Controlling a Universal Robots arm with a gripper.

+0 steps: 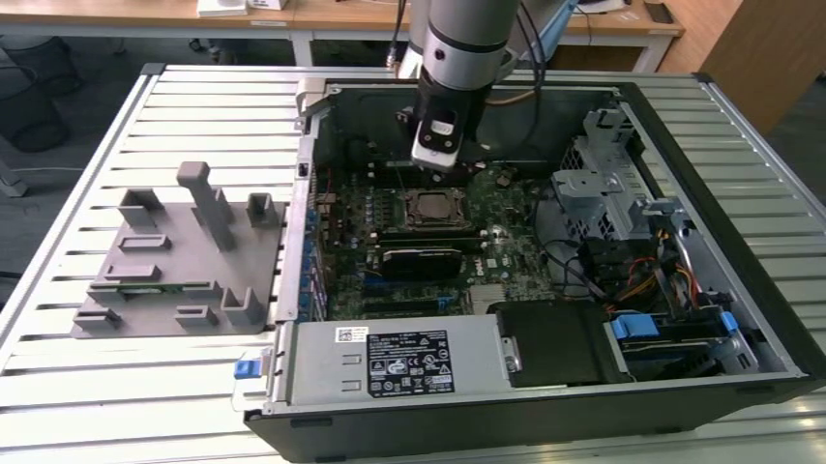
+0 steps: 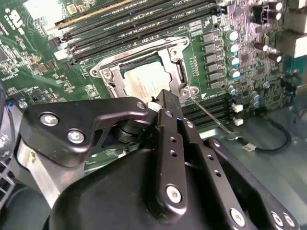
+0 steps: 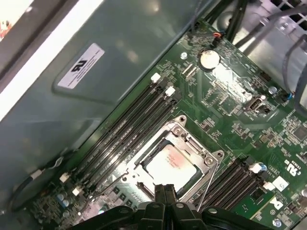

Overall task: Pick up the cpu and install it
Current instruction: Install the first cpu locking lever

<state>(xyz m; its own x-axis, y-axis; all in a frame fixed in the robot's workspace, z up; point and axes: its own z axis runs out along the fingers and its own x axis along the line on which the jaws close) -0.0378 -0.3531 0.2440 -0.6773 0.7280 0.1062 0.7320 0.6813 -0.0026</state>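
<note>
The cpu (image 3: 172,164) lies flat inside the metal-framed socket (image 3: 199,148) on the green motherboard, its silvery top showing in both wrist views. In the second wrist view the cpu (image 2: 145,79) sits just beyond my fingertips. My gripper (image 3: 164,188) hovers a little above the socket's edge, its two black fingers pressed together with nothing between them. In the exterior view the gripper (image 1: 434,172) hangs inside the open computer case, just behind the socket (image 1: 430,208).
Memory slots (image 3: 129,127) run beside the socket. The case walls (image 1: 309,193), a drive cage (image 1: 606,184) with cables and a power supply (image 1: 400,362) surround the board. A grey fixture (image 1: 181,256) stands on the slatted table at the exterior view's left.
</note>
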